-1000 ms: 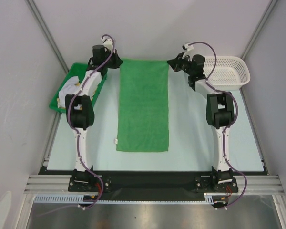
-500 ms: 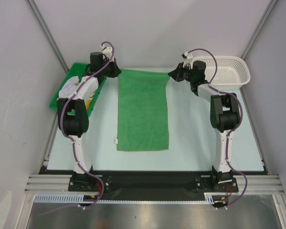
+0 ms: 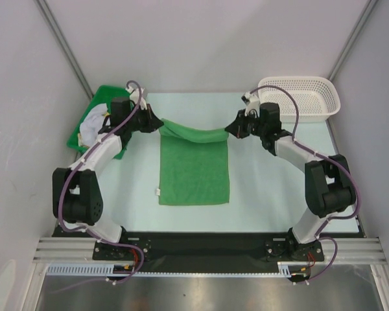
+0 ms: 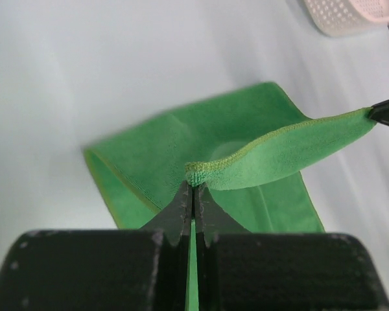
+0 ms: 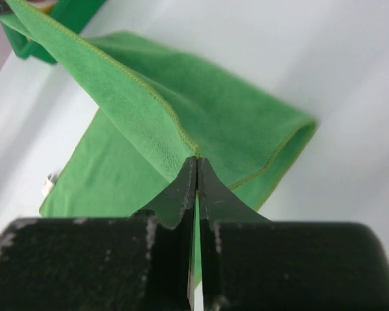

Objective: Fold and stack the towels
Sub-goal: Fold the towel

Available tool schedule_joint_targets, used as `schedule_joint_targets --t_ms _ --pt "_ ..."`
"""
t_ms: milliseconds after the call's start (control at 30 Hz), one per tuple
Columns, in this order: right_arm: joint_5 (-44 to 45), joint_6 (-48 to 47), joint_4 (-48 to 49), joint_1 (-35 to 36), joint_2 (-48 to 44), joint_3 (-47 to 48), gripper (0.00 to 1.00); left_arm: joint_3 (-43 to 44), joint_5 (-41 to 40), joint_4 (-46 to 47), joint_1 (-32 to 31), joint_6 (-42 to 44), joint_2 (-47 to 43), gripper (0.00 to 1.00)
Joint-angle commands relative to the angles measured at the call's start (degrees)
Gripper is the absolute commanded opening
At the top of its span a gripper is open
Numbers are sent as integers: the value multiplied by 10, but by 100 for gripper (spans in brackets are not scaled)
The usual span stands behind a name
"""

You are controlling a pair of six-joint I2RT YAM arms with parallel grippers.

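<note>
step: first half-fold of the green towel (image 3: 194, 172); far edge is lifted, judged ready to go over onto the near edge
left tool (image 4: 193, 189): jaws pinched tight on the towel's far-left corner, which is held up off the bench (image 3: 266, 188)
right tool (image 5: 197, 162): jaws pinched tight on the far-right corner, about level with the left one
green towel: middle of the bench; near half lies flat with its near edge toward the arm bases; far edge hangs between the two tools with a slight sag, and the cloth below it curls into a fold
other towels: pale towel (image 3: 91, 123) bunched in the green tray (image 3: 106, 96) at the bench's far-left corner; a yellow bit beside it is too small to tell
white basket (image 3: 324, 87): far-right corner, well apart from the fold
progress: early, no folded towel or stack on the bench
next move: carry both corners toward the near edge at an even pace, lay them on the near corners, then release; uneven travel would skew the edges
</note>
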Motion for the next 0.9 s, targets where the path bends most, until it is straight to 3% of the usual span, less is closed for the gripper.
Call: schedule_joint_targets --t_ms 0,133,367,500,800,867 --pt "8 -9 -54 6 -56 -50 0 -55 42 8 -6 -41 -51 0" --pt "34 -18 -94 25 -102 -104 0 -124 34 -21 -12 -46 -98 0" --pt "41 -9 -114 45 -181 -183 0 -169 -13 -103 -27 -60 -146 0" --pt "35 8 -111 58 -198 -212 0 -210 6 -111 -28 -89 -171 0" --pt "76 40 -104 122 -215 -274 0 -303 -44 -148 -32 -142 -193 0" --pt "99 44 -121 130 -219 -282 0 -311 -72 -160 -32 -150 -206 7"
